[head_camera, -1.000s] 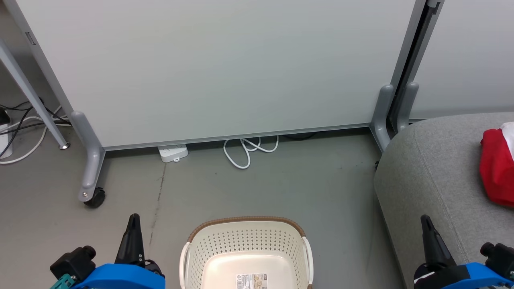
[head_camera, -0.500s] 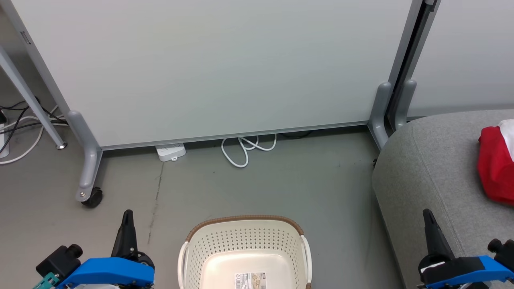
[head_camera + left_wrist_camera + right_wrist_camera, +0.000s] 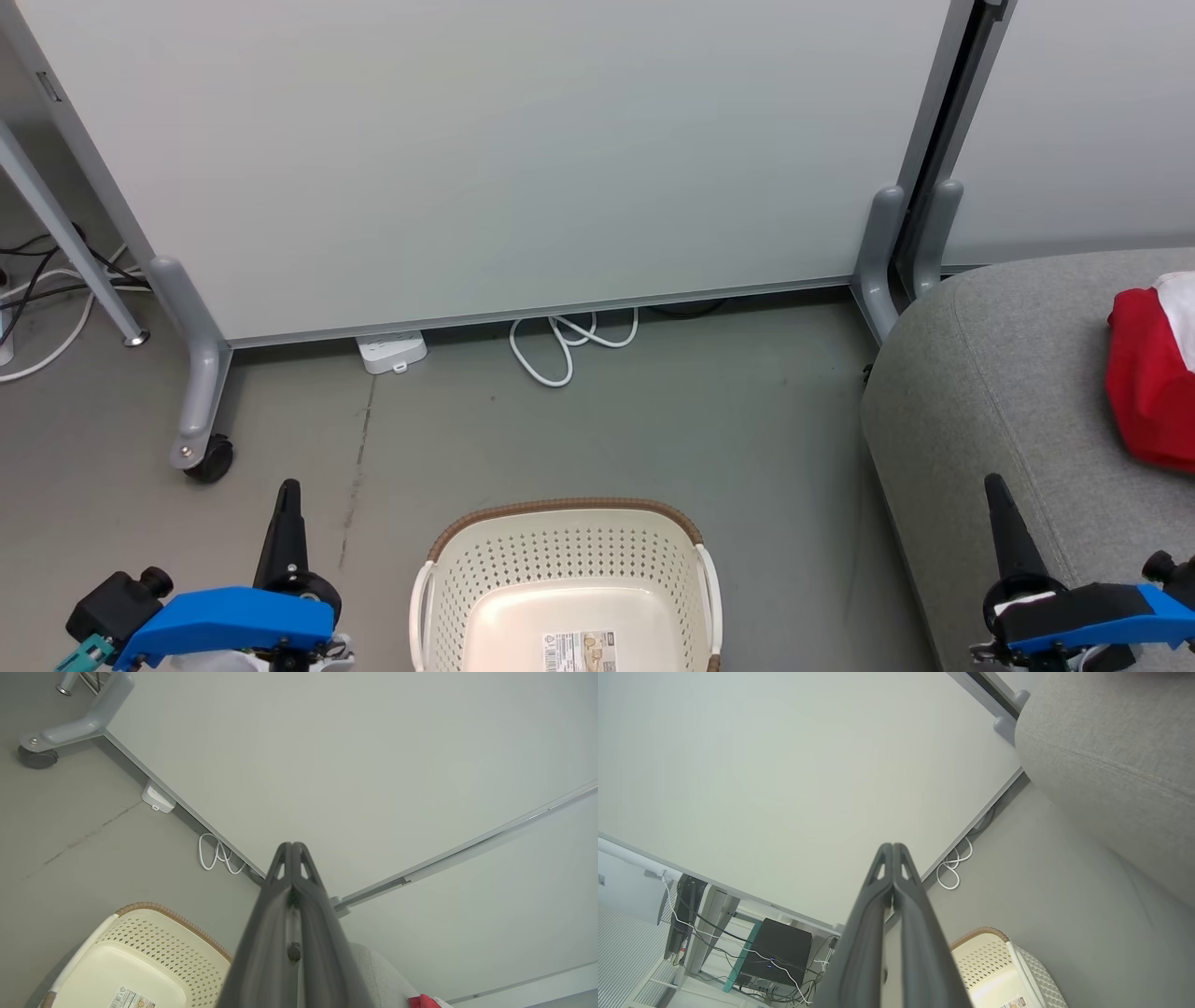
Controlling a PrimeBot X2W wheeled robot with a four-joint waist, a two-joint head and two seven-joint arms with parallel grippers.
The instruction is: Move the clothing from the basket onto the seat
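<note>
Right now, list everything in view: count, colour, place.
basket: one, cream with brown rim, floor, bottom centre
label: one, white, basket bottom
clothing: one heap visible, red and white, on the seat, far right
seat: one, light grey, right
partition panels: two, pale grey, across the back
power strip: one, white, floor under a panel
cable loop: one, white, floor right of the power strip
caster: one, black, panel foot, left
left gripper: one, dark fingers shut, lower left
right gripper: one, dark fingers shut, lower right
</note>
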